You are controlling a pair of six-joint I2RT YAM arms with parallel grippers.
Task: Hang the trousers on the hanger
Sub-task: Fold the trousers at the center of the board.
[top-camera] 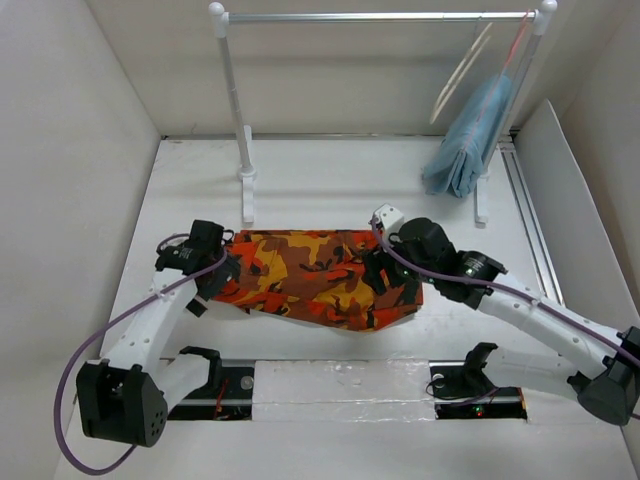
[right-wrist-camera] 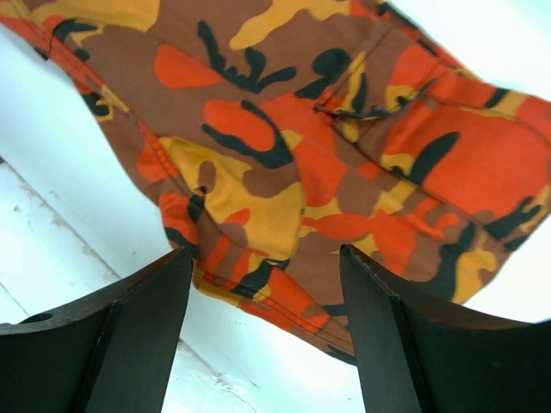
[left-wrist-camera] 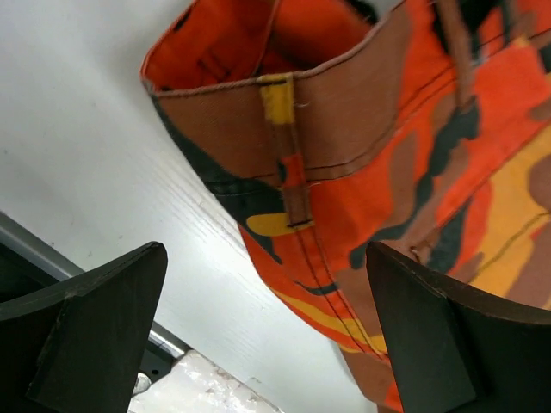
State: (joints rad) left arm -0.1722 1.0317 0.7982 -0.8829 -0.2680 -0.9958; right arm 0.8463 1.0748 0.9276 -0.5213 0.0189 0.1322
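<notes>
Trousers (top-camera: pixel 320 280) lie flat on the table (top-camera: pixel 330 180), long axis running left-right between my arms; left gripper (top-camera: pixel 222 268) gapes empty at the waistband (left-wrist-camera: pixel 344 95), right gripper (top-camera: pixel 378 262) gapes empty at the other end, nearer the hanger (top-camera: pixel 462 72) hung well beyond

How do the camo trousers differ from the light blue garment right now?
Print: the trousers are orange, red, brown and black camouflage; the light blue garment is plain.
Pose: the trousers lie folded on the table; the blue garment hangs from the rail.
Reach: the left gripper and right gripper flank the trousers; neither is near the blue garment.
Shared: both are cloth, and neither is on the cream hanger.
</notes>
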